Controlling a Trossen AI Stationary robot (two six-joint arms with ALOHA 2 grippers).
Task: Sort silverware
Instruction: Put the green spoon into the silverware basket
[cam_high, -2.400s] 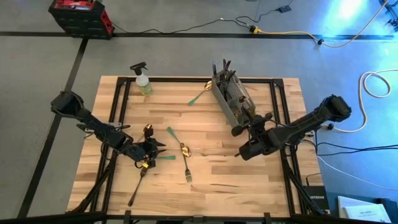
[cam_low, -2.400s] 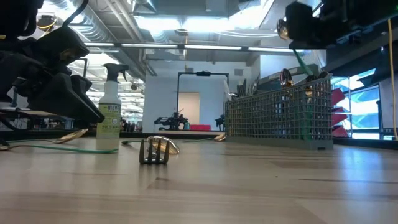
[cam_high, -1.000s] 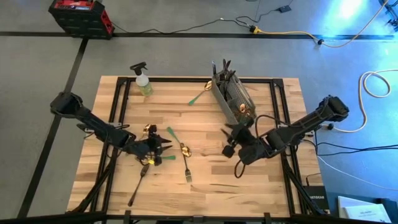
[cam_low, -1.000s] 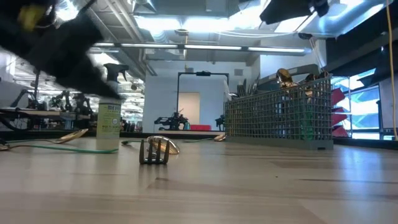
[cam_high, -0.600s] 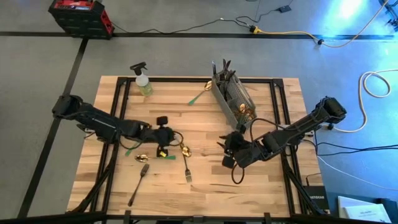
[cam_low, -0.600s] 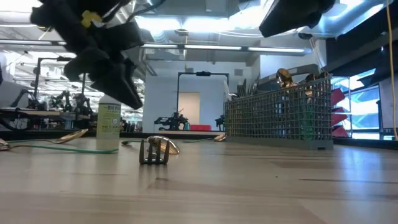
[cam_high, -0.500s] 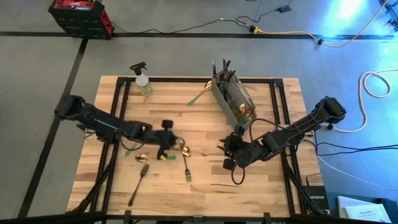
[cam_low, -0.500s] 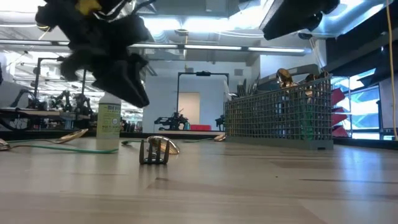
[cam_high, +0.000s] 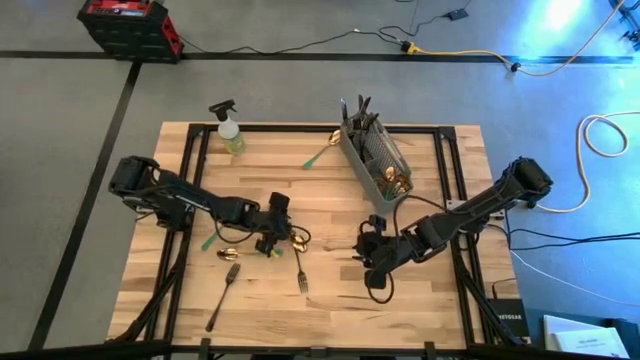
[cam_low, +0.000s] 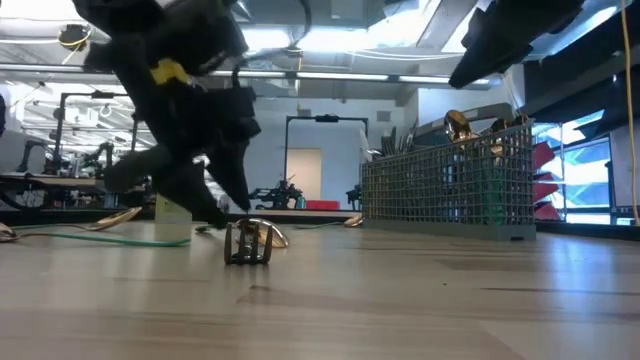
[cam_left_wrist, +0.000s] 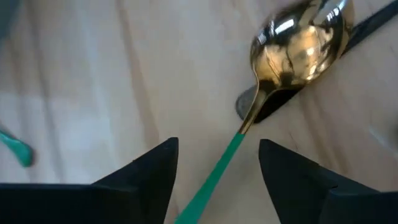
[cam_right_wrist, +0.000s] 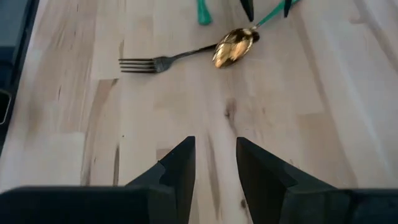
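A pale slatted wooden table (cam_high: 330, 290) stands on a grey floor crossed by cables, with a red and black case (cam_high: 128, 26) off its far-left corner. In the low view the room behind is a bright workshop with ceiling lights.

A clear spray bottle (cam_high: 229, 128) sits near the far edge. A grey mesh caddy (cam_high: 372, 158) stands right of centre, holding dark and gold handles. Beside it lies a green-handled spoon (cam_high: 320, 152).

At mid-table the left gripper (cam_left_wrist: 217, 163) hangs low, its fingers spread, straddling the green handle of a gold-bowled spoon (cam_left_wrist: 297, 46) without pinching it. A dark fork (cam_high: 300, 268) lies just beside that spoon; a second fork (cam_high: 222, 297) lies nearer the front-left edge, with a gold spoon (cam_high: 227, 253) by it.

The right gripper (cam_right_wrist: 214, 163) hovers right of centre, its fingers parted a little and empty. The front-right area of boards lies bare.
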